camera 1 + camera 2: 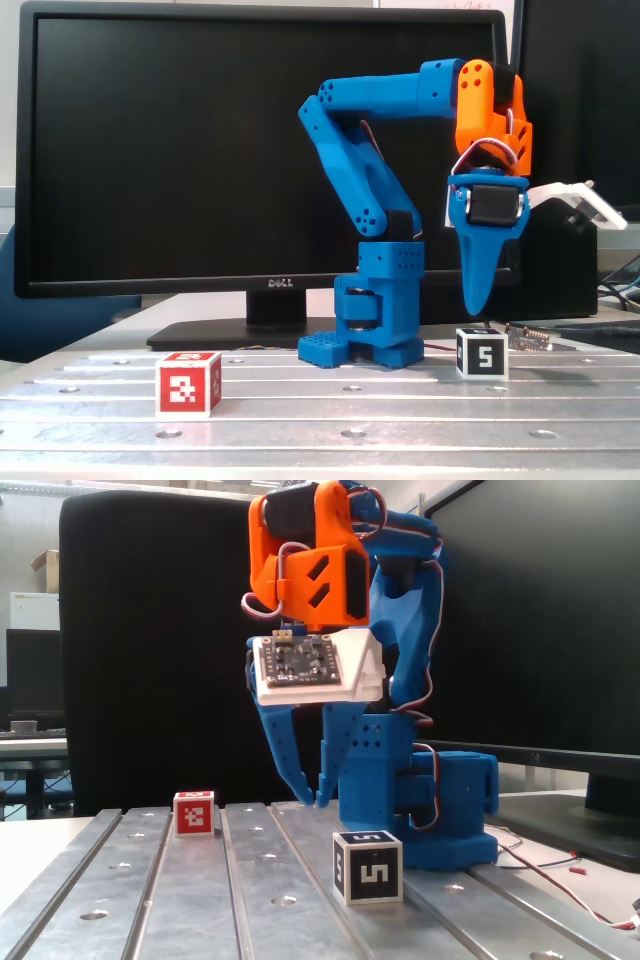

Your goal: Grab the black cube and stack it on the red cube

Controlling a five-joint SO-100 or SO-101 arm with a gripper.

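A blue and orange robot arm (380, 200) stands on a grooved metal table (400, 410) before a dark Dell monitor (180, 150), its gripper (476, 303) pointing straight down. In a fixed view from the front, the fingertips hang just above the black cube (482, 353), slightly to that cube's left, with a clear gap between tips and cube top. The black cube sits on the table at the right of this view, its white "5" facing the camera, close to the arm's blue base (365, 340). The red cube (188, 383) rests well apart at the left, nearer the camera, showing its white blocky marker.

In a fixed view from the side, the gripper (320, 798) holds nothing; its two blue fingers (288, 755) converge so that the tips nearly meet, leaving only a narrow opening. A white camera mount with a bare circuit board (305, 665) rides below the orange wrist (310, 565). Here the black cube (368, 867) sits in the foreground on a table rail, in front of the tips, while the red cube (194, 813) lies farther back at the left.
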